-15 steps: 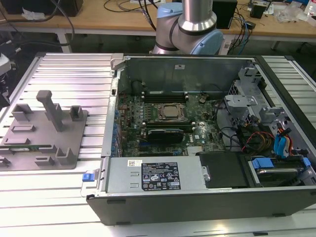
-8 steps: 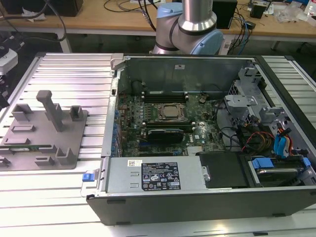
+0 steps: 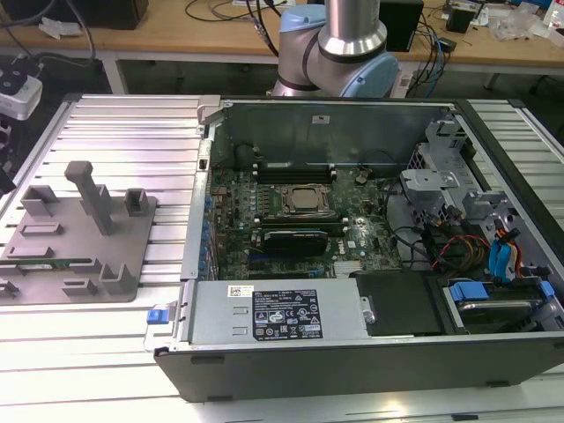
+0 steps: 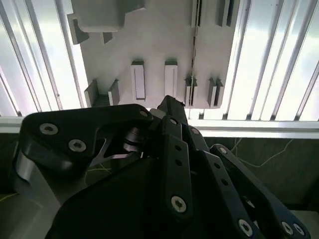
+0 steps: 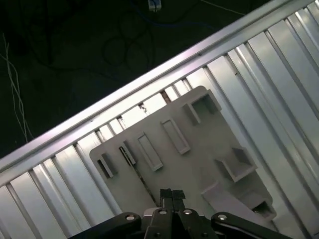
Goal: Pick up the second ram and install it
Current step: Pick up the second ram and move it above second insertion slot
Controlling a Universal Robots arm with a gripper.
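Second ram (image 3: pixel 48 262) in grey fixture (image 3: pixel 123 242), 9 o'clock of computer case (image 3: pixel 352 370); gripper (image 5: pixel 172 195) clenched above fixture.

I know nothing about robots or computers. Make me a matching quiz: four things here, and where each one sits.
1. green ram stick
2. processor socket
3. expansion card
4. blue drive tab

A. at the exterior view's right
B. lying in the grey holder
C. middle of the motherboard
D. beside the socket, nearer the camera

Pairs: 1-B, 2-C, 3-D, 4-A
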